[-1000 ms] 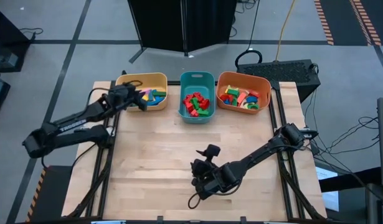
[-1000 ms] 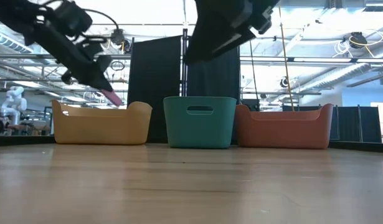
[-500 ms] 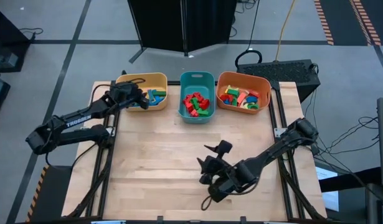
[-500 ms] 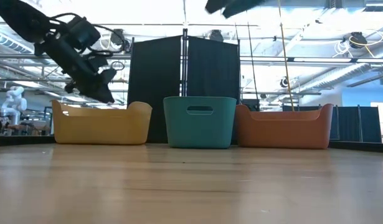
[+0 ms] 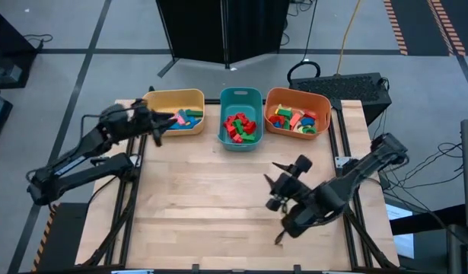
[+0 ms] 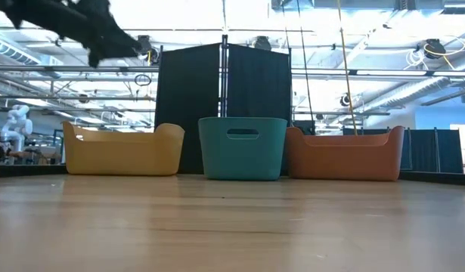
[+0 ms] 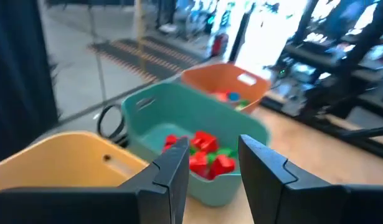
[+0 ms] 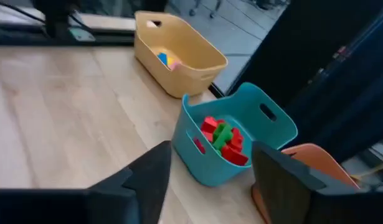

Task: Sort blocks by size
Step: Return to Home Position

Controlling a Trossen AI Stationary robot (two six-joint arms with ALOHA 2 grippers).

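From where I stand, the blocks (image 5: 240, 127) all lie sorted in the yellow bin (image 5: 173, 97), teal bin (image 5: 240, 95) and orange bin (image 5: 323, 114) along the frame's top, so the left gripper (image 5: 159, 128) at upper left and the right gripper (image 5: 278, 186) at lower centre both hang spread and empty above a worktop (image 5: 195, 198) with none to fetch.

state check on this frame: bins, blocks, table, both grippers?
yellow bin: upright, holds blocks.
teal bin: upright, holds red and green blocks.
orange bin: upright, holds mixed-colour blocks.
blocks: all that show lie in the bins.
table: no blocks showing on it.
left gripper: open, empty, raised by the yellow bin.
right gripper: open, empty, above the table.
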